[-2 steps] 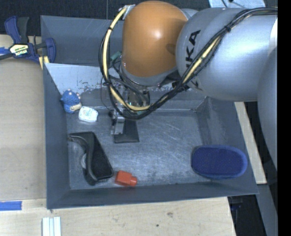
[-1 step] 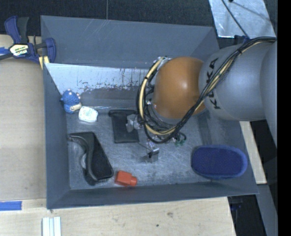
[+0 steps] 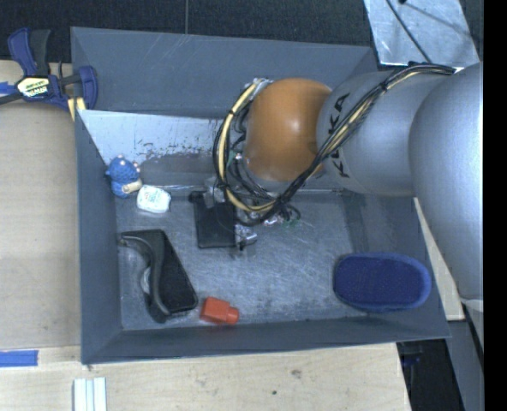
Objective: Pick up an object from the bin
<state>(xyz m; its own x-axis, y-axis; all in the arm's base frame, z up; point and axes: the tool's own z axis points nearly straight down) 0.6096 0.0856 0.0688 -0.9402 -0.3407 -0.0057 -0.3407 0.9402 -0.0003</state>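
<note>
Bin (image 3: 95,229): grey metal, sloped walls, scuffed floor, five loose things lying apart. Arm (image 3: 390,135): silver, enters from 3 o'clock, with orange cover (image 3: 279,131) and yellow and black cables (image 3: 228,144) at the wrist. Gripper (image 3: 238,235): black, lowered close to the floor just toward 10 o'clock of the bin's middle, above bare floor; whether it is open or closed cannot be told, as the wrist hides it from above. Nearest things: white piece (image 3: 153,199), small and rounded, at the gripper's 9 o'clock, near but apart from it; black piece (image 3: 166,274), long and curved, at the gripper's 8 o'clock, lying flat along the 9 o'clock wall. Blue figure (image 3: 123,176): small, at the bin's 10 o'clock corner, just beside the white piece. Orange block (image 3: 219,312): small, at 7 o'clock by the near wall, just beside the lower end of the black piece. Blue oval (image 3: 382,282): large, dark, at 4 o'clock, well apart from the gripper
</note>
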